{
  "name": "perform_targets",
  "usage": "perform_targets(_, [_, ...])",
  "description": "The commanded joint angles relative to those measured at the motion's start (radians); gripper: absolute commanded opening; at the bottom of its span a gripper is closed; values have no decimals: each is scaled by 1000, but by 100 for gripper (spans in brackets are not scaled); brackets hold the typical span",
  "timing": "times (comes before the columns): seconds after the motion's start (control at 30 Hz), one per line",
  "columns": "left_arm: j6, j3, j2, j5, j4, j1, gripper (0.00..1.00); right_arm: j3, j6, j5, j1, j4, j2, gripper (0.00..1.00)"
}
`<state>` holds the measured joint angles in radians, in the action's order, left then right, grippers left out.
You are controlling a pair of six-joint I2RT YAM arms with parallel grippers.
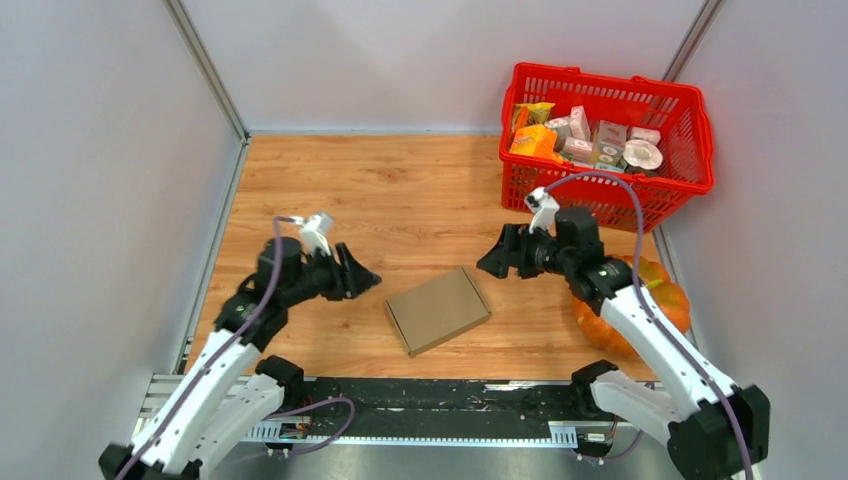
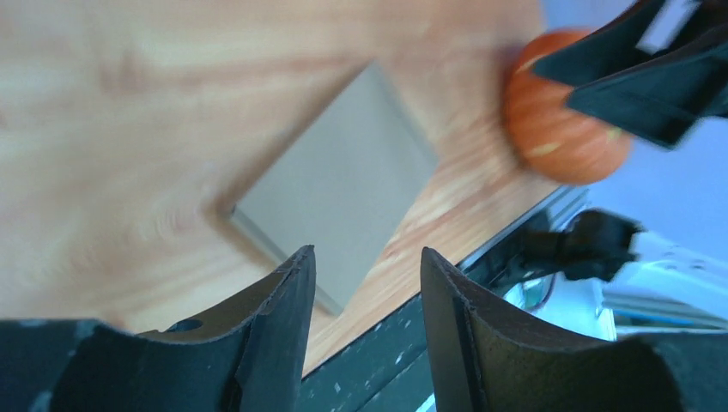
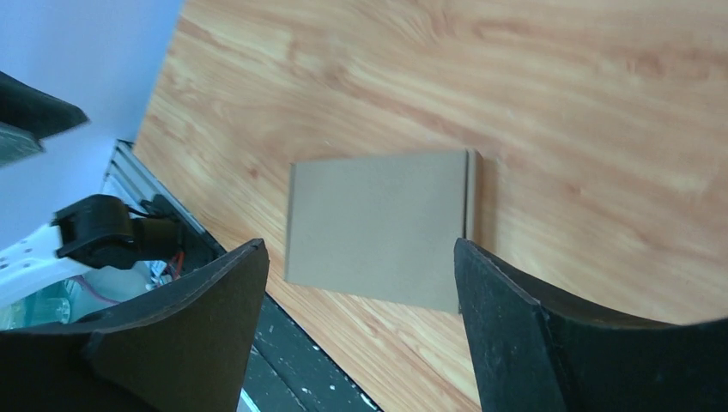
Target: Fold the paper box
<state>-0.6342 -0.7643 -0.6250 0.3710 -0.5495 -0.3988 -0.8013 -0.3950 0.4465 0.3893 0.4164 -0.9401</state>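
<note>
Top external: flat brown cardboard paper box [image 1: 438, 310] lies on the light wood-grain table [image 1: 400, 200], front centre, between both arms. Left claw [image 1: 367, 277] and right claw [image 1: 488, 264] are released, gripping nothing. Plain grey walls [image 1: 100, 150] surround; red plastic basket [image 1: 690, 150] sits back right.

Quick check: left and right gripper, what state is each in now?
Left gripper: open, jaws apart, holding nothing.
Right gripper: open, jaws wide, holding nothing; the paper box lies free.

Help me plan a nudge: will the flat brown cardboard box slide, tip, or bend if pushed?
The paper box lies flat and low, so it likely slides rather than tips. The table looks smooth, favouring sliding. Thin cardboard probably feels light.
</note>
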Motion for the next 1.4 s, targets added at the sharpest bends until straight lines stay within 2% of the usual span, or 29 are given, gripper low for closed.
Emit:
perform_targets(0.0, [-209, 270, -51, -13, 258, -143, 56, 83, 12, -20, -1, -47, -106, 84])
perform_targets(0.1, [-277, 374, -91, -170, 327, -247, 57, 120, 22, 24, -1, -111, -187, 83])
perform_targets(0.17, [-315, 462, -137, -201, 464, -270, 57, 145, 21, 43, 0, -165, -251, 81])
perform_targets(0.27, [-352, 505, -246, -204, 601, -281, 57, 160, 4, 63, 6, -229, -334, 75])
perform_targets(0.37, [-328, 471, -371, -202, 655, -288, 57, 155, -11, 44, 29, -269, -405, 66])
perform_targets(0.47, [-309, 427, -479, -199, 695, -287, 50, 148, -25, 28, 52, -304, -459, 62])
perform_targets(0.53, [-298, 395, -546, -195, 714, -287, 49, 142, -33, 17, 66, -320, -480, 61])
perform_targets(0.6, [-297, 381, -584, -188, 735, -287, 49, 136, -44, 20, 72, -323, -509, 55])
perform_targets(0.7, [-311, 367, -648, -159, 789, -293, 41, 139, -64, 34, 80, -327, -522, 47])
perform_targets(0.87, [-312, 316, -751, -136, 819, -319, 38, 185, -94, -40, 80, -278, -431, 42])
perform_targets(1.1, [-332, 229, -863, -110, 875, -382, 35, 263, -225, -258, 63, -79, -247, 45])
perform_targets(1.27, [-352, 142, -940, -103, 892, -462, 35, 298, -356, -374, 36, 73, -109, 48])
perform_targets(1.37, [-367, 97, -982, -96, 905, -518, 35, 300, -380, -442, 23, 171, -37, 48])
